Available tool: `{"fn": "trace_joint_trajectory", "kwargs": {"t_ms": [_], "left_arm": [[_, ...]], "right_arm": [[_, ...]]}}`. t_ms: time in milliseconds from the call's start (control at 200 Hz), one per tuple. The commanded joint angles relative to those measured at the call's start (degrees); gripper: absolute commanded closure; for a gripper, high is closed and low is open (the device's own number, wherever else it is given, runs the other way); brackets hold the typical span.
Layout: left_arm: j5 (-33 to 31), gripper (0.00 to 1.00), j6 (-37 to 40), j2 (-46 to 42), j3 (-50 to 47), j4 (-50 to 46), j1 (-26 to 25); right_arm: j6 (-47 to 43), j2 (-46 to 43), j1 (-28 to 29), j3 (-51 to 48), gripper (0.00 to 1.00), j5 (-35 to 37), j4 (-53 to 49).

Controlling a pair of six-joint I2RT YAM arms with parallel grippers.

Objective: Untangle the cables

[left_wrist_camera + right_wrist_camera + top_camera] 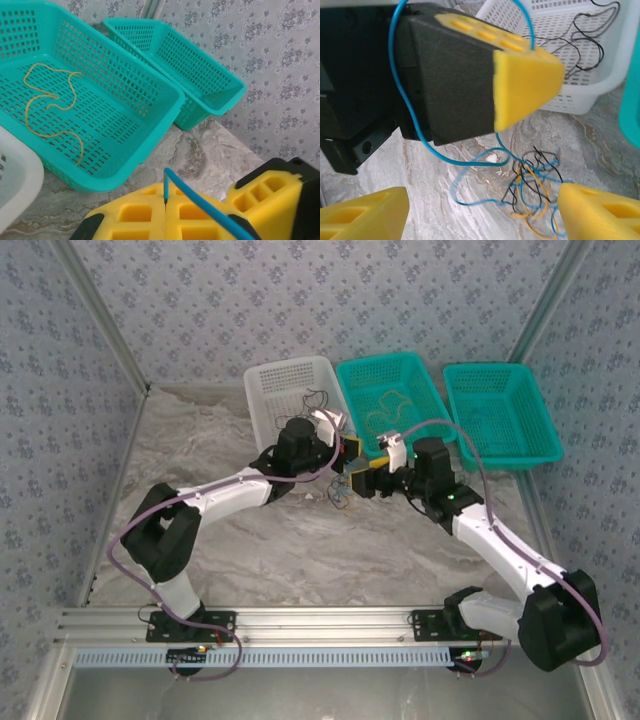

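Left fingers [164, 217]: yellow foam-padded pair, pressed fully together on a thin blue cable [200, 202], which comes out of the seam between them.
Right fingers [362, 480]: matching yellow pair, spread wide apart with nothing gripped, hanging just beside the left fingers above the bench.
Thin blue cable: from the pinch it hangs in a loose loop and runs down into the tangle.
Tangle [530, 192]: small knot of blue, black and yellow wire lying on the marble-patterned grey bench [300, 550], toward the far edge near its middle, just in front of the baskets and below both pairs of fingers.
Loose yellow cable [50, 107]: alone in wavy curves on the floor of the middle teal plastic basket [165, 107].
Loose black cable [587, 35]: thin wire curled inside the white perforated plastic basket [600, 80], the leftmost of the three.
Right teal plastic basket [220, 95]: at the far right of the bench, beside the middle basket.
Basket row: all three stand side by side along the far edge of the bench.
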Motion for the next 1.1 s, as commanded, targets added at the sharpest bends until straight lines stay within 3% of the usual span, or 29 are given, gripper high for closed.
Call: {"fn": "trace_joint_trajectory", "kwargs": {"t_ms": [0,110,260,445,530,655,780,844,939,1094], "left_arm": [[1.96,1.0,-4.77,-1.29,2.67,-2.16,0.19],[2.01,1.0,-7.05,-1.2,2.75,-2.26,0.21],[3.48,1.0,-8.58,-0.85,2.77,-1.58,0.18],[5.61,1.0,-10.4,-0.42,3.51,-0.96,0.25],[6.53,1.0,-11.52,-0.11,3.88,-0.42,0.22],[7.82,1.0,-13.67,0.41,3.64,1.2,0.22],[9.06,1.0,-13.96,0.25,3.13,0.9,0.64],[10.14,1.0,-12.21,-0.34,2.77,-0.61,1.46],[11.59,0.89,-4.9,-1.8,3.17,-8.22,2.97],[13.08,0.77,11.38,-4.3,4.95,-24.17,3.57]], "right_arm": [[-5.83,1.95,1.65,0.65,0.21,0.49,6.58],[-7.02,4.67,3.22,1.07,0.23,5.92,9.58],[-5.64,6.45,4.25,-0.1,0.4,13.29,15.68],[-5.58,8.54,4.5,0.22,0.35,13.39,16.52],[-5.47,9.81,5.24,-0.04,0.37,14.13,17.85],[-4.53,10.31,5.43,-0.72,0.53,14.84,21.21],[-3.36,8.62,5.2,-1.97,0.79,17.77,23.42],[-2.55,6.7,4.51,-2.5,0.9,19.74,22.77],[-2.01,4.13,2.11,-3.15,1.0,18.51,19.6],[-0.74,0.85,-1.72,-4.6,1.0,17.65,15.9]]}}
